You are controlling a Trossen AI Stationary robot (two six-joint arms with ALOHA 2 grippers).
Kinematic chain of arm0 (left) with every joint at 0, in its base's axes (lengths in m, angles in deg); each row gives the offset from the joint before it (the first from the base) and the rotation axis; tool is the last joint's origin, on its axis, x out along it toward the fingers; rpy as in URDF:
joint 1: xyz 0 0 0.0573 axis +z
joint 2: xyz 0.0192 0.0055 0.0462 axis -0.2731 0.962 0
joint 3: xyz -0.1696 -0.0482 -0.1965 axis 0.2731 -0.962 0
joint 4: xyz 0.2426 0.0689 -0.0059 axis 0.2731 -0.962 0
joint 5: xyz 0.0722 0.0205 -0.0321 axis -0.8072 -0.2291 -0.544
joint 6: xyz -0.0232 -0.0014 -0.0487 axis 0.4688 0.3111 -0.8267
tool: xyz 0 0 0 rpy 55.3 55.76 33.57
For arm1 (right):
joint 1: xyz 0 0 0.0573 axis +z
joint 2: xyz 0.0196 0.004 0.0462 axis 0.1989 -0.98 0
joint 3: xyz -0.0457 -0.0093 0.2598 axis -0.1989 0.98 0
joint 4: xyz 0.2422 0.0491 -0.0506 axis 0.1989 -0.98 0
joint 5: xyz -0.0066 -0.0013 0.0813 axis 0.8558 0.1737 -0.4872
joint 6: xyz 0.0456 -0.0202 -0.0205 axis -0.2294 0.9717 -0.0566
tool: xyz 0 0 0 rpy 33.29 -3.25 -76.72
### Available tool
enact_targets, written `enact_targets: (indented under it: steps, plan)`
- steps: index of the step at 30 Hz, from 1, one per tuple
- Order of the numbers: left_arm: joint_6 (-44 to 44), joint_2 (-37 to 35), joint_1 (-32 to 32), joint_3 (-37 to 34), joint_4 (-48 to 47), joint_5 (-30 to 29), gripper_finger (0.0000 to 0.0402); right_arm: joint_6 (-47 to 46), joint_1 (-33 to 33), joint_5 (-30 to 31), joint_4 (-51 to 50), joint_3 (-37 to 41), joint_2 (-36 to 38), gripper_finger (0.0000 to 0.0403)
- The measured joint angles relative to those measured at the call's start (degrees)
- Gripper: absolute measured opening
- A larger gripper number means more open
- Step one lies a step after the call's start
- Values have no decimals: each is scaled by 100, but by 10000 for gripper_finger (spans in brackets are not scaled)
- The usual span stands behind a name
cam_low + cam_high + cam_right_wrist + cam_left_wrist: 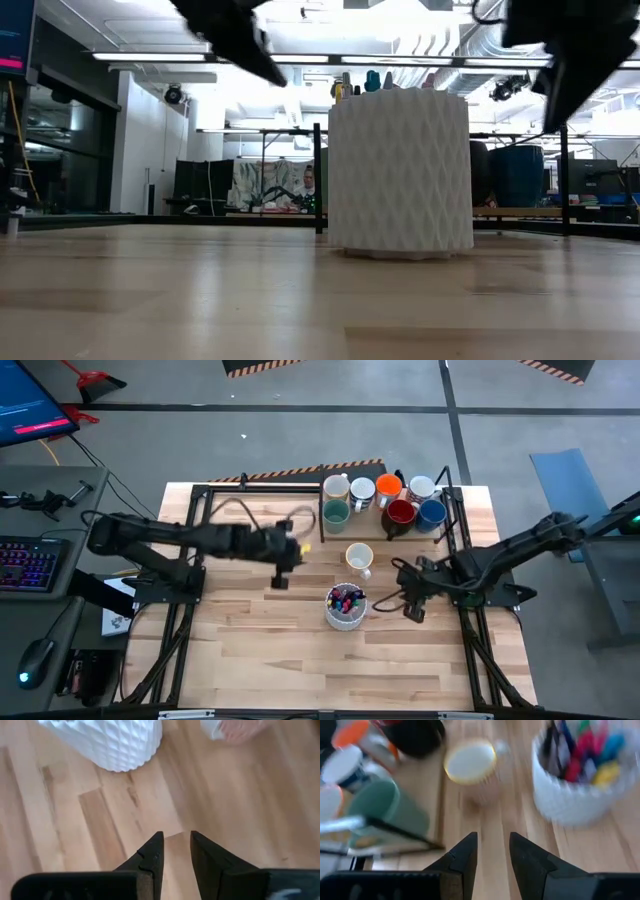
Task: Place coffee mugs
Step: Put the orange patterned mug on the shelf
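Seven coffee mugs stand in a cluster at the table's far middle: cream (pixel 336 486), white (pixel 362 490), orange (pixel 389 486), grey-white (pixel 421 487), teal green (pixel 335 512), dark red (pixel 400 513) and blue (pixel 431 512). A pale yellow mug (pixel 359 557) (pixel 470 762) stands alone on its base nearer the middle. My left gripper (pixel 280 575) (pixel 492 851) hovers open to the left of it, fingers empty. My right gripper (pixel 412 610) (pixel 176 851) hovers open over bare wood, right of the pen cup, also empty.
A white textured cup of coloured pens (pixel 345 606) (pixel 400 170) stands mid-table between the two grippers. Black frame rails (pixel 455 520) run along the table's sides and far edge beside the mug cluster. Bare wood lies toward the near edge.
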Motion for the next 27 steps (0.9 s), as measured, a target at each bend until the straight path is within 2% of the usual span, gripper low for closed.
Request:
enact_targets:
  steps: [4,10,16,24,27]
  plan:
    - [-104,35,635,0,593,766,104,-709,574,309,391,504,342,76]
    - [-233,219,949,84,1364,1145,104,-1655,1578,1257,624,951,873,76]
    - [-177,971,974,935,1008,1654,104,-2294,2117,1625,559,953,1114,76]
    - [405,2792,1121,2548,-39,1767,104,-2379,2335,1747,493,955,1134,76]
    - [531,3276,1201,3049,-436,1705,104,-2378,2414,1775,458,955,1134,76]
